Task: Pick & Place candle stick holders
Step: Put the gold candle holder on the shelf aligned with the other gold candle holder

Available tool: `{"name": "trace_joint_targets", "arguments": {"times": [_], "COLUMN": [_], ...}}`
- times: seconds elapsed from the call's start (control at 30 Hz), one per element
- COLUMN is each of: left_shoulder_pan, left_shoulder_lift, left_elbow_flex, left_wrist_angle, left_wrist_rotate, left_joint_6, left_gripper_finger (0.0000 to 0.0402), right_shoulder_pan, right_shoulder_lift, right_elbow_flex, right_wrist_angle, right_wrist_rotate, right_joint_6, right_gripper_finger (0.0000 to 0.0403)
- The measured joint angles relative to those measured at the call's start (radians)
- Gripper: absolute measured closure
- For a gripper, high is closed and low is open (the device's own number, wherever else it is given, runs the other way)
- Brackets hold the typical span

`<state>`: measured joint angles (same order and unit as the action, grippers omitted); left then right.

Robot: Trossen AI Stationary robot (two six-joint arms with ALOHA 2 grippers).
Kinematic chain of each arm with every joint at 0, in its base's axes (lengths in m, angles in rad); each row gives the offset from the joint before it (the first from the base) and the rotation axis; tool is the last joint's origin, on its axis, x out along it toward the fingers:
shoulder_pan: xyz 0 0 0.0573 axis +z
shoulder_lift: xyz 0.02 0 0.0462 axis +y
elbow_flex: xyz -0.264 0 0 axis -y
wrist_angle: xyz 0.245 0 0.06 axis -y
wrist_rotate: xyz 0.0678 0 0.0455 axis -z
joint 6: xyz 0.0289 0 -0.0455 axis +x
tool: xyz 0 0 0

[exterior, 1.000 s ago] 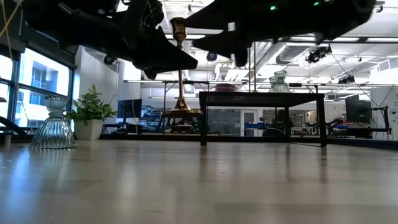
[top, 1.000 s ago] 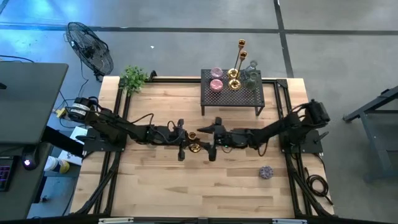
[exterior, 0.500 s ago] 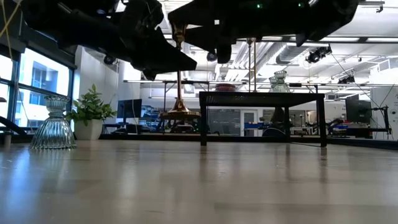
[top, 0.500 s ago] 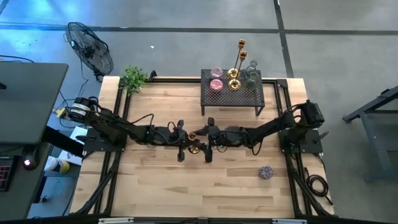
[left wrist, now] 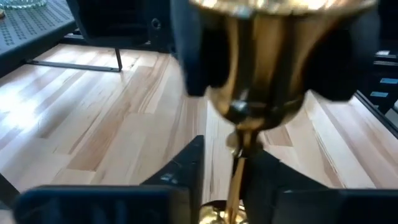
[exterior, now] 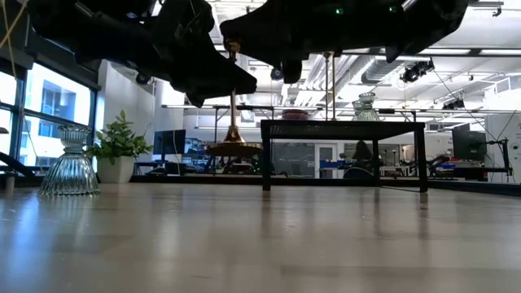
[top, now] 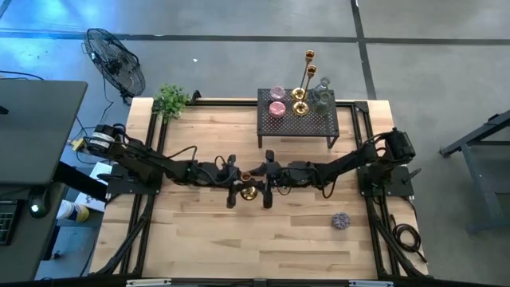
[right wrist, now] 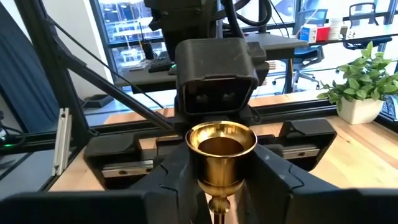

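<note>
Now the right tool [top: 267,185] has closed in around the brass stick [top: 249,191], left tool [top: 232,182] opening to let go of it.

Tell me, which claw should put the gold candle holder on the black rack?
Right. The black rack sits toward the right arm's side, and the right claw is at the gold candle holder.

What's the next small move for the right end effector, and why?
Probably keep the right end effector closed on the brass candle stick: it straddles the stem under the cup, seemingly already clamped. The right end effector now holds the stick clear of the table, so the left one can release.
</note>
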<state>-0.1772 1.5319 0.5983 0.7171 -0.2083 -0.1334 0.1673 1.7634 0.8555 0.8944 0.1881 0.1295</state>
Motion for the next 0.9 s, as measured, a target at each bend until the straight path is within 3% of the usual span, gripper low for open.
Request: {"name": "trace_joint_targets", "arguments": {"times": [0.3,0.53,0.73,0.9], "left_shoulder_pan": [0.000,0.002,0.050,0.143], "left_shoulder_lift": [-0.130,-0.229,-0.328,-0.388], "left_elbow_flex": [-0.003,-0.058,-0.122,-0.165], "left_wrist_angle": [-0.182,-0.220,-0.193,-0.182], "left_wrist_rotate": [0.019,0.030,0.022,0.092], "left_joint_6": [-0.002,0.056,0.077,0.056], "left_gripper_finger": [0.0205,0.0175,0.0174,0.0191], "right_shoulder_pan": [0.001,0.002,0.003,-0.011], "right_shoulder_lift": [-0.046,-0.157,-0.338,-0.494], "right_elbow_flex": [0.000,-0.001,-0.001,-0.001], "right_wrist_angle": [-0.037,-0.189,-0.413,-0.594], "right_wrist_rotate": [-0.005,0.030,0.191,0.429], "right_joint_6": [-0.034,-0.058,-0.069,-0.071], "right_gripper_finger": [0.0292,0.0292,0.0293,0.0293]}}
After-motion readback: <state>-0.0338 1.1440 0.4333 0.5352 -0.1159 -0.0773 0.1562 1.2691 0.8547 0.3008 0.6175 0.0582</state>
